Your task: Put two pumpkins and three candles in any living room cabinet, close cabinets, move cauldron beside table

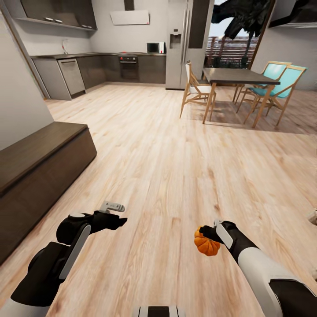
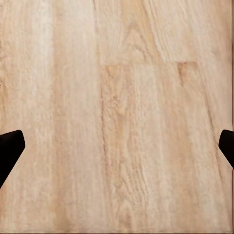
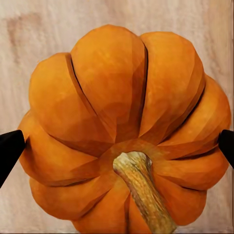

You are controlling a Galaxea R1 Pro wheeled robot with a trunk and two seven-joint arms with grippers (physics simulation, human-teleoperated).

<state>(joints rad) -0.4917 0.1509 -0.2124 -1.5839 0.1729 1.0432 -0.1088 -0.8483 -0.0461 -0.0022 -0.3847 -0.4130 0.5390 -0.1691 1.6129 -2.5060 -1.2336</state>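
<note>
Gripping a pumpkin (image 1: 207, 243) above the wooden floor (image 1: 167, 176), the right gripper (image 1: 210, 233) has its fingertips (image 3: 9, 148) pressed against the ribbed sides. The left gripper (image 1: 115, 210) hangs empty, fingers (image 2: 10, 146) spread apart. The cabinet (image 1: 39, 176) stands left, apparently closed, its fronts seen at a steep angle.

Left gripper (image 1: 115, 210) fingers spread wide; right gripper (image 1: 210, 237) clamped on pumpkin (image 1: 207, 243).

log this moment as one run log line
phase: carrying | right gripper: shut on pumpkin | left gripper: open, empty, above wood floor | cabinet: robot's left, closed
</note>
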